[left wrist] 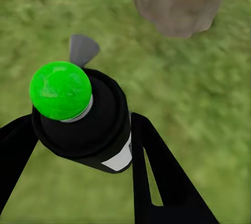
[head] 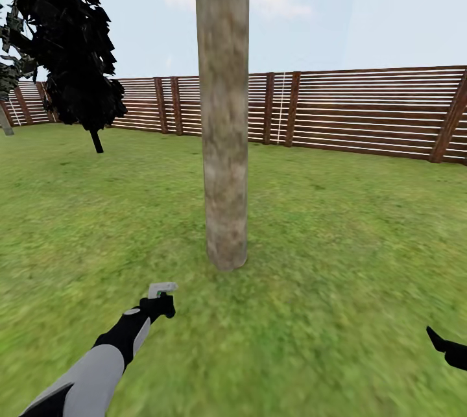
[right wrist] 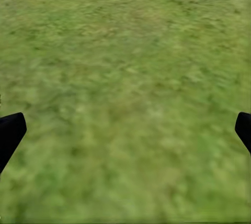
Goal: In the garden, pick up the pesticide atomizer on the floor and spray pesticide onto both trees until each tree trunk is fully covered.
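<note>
A thick grey-brown mottled tree trunk [head: 224, 112] rises from the grass lawn [head: 337, 229] straight ahead. My left gripper [head: 159, 305] is shut on the pesticide atomizer [left wrist: 86, 122], a black bottle with a white label, a green top and a grey trigger head [head: 161, 288]. It is held low over the grass, short of the trunk's base [left wrist: 180, 2]. At the lower right edge sits my right gripper [head: 447, 347]. In the right wrist view its fingertips [right wrist: 10, 132] stand wide apart over bare grass, open.
A brown slatted wooden fence [head: 363, 109] closes the lawn behind the tree. A black leafy tree [head: 68, 34] with a thin dark trunk stands at the back left. Grass stretches to both sides of the trunk.
</note>
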Tool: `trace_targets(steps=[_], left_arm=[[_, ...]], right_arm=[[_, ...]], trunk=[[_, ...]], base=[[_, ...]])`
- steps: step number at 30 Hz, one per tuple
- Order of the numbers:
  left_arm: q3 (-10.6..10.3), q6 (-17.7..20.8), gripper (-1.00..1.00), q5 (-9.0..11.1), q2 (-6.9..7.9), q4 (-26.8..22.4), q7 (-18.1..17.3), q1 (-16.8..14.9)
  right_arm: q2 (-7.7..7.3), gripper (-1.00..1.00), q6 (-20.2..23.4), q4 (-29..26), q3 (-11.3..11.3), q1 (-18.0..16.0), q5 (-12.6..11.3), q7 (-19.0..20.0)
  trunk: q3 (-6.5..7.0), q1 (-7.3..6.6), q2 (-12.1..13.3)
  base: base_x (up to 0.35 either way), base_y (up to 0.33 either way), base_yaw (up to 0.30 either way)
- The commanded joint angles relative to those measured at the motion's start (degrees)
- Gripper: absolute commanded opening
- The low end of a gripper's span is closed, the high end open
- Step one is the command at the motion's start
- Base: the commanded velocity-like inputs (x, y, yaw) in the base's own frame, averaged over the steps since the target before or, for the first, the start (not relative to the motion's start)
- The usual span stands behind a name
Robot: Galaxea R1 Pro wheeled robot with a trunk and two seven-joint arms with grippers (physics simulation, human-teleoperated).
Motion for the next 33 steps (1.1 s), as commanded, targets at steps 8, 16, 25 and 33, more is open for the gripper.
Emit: trace_targets(steps=[8,16,25,33], left_arm=[[-0.4,3.6,-1.0,-0.1,-3.77,-0.1,0.1,-0.1],[-1.0,23.9,-1.0,-0.2,-3.87,-0.2,0.0,-0.8],[-1.9,30.6,-1.0,-0.1,-3.82,-1.4,-0.1,-1.7],[-2.3,36.6,-1.0,-0.1,-3.76,-1.4,-0.5,-2.8]], right_arm=[[0.08,1.0,0.2,0.0,0.0,0.0,0.0,0.0],[0.13,1.0,0.6,-1.0,0.0,0.0,0.2,0.0],[0.07,1.0,16.4,-1.1,6.8,0.0,1.6,0.0],[0.07,1.0,19.0,-1.1,11.1,0.0,1.6,0.0]], trunk=[[0.0,0.0,0.0],[0.0,0.0,0.0],[0.0,0.0,0.0],[0.0,0.0,0.0]], base=[[0.271,0.0,0.0],[0.336,0.0,0.0],[0.338,0.0,0.0],[0.188,0.0,-0.076]])
